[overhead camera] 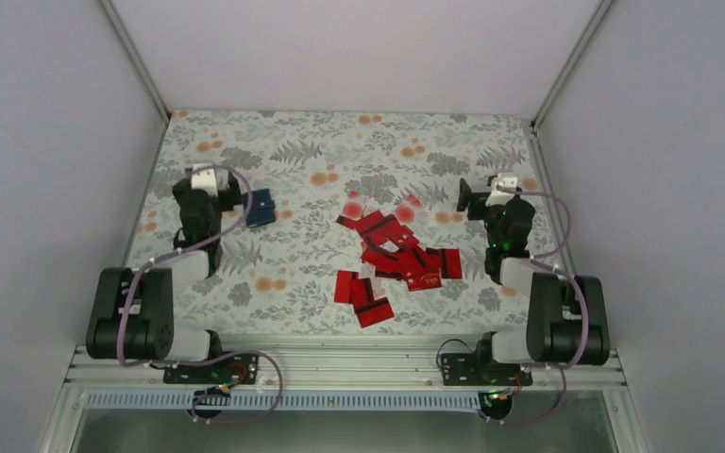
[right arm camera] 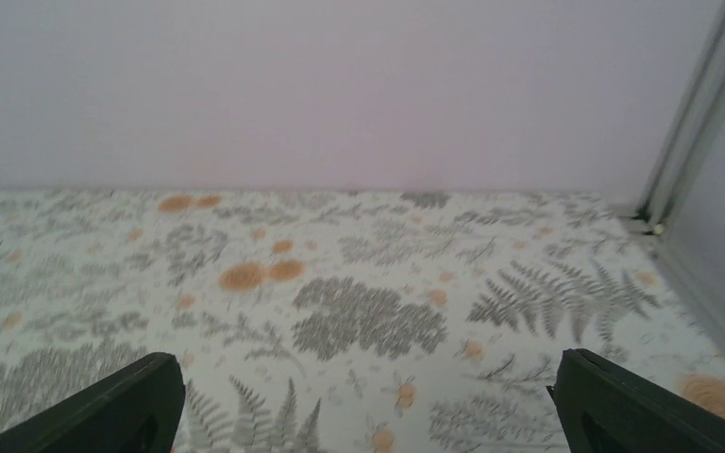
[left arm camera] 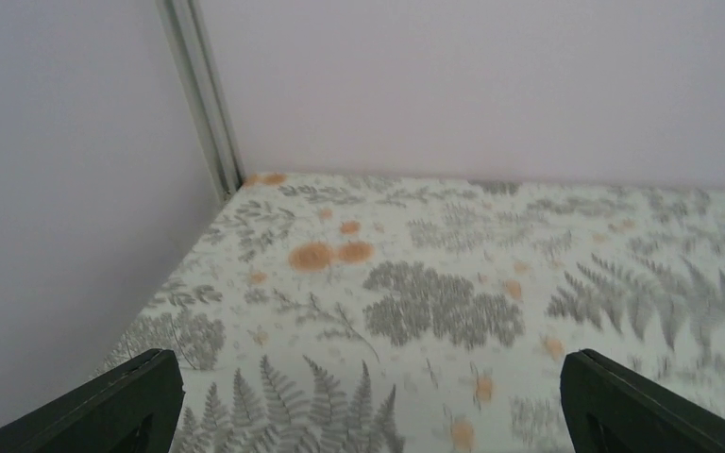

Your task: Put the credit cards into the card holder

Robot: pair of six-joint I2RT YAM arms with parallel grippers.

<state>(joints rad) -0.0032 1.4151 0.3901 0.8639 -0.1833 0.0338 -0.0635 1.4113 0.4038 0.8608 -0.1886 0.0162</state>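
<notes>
While the left arm and right arm are hovering over the table, I am logging positions against the card heap.

Small thin red rectangular credit cards are lying in a loose overlapping heap near the middle of the fern-and-orange-blossom patterned tabletop. Some are showing a dark stripe, and one is showing gold lettering. A few are sitting at the heap's near-left fringe.

The small dark navy-blue flat squarish card holder is lying flat, well left of the heap and just beside the head of the left arm. Whether the two are touching, I cannot tell from above.

The left gripper is standing spread wide and gripping nothing. Its two black fingers are sitting at opposite edges of the wrist view, with only patterned surface between them. It is facing the pale far wall and the grey metal left corner post, away from the heap.

The right gripper is likewise gaping wide and carrying nothing. It is hovering right of the heap, well apart from it, and facing the same wall beside the right corner post.
</notes>
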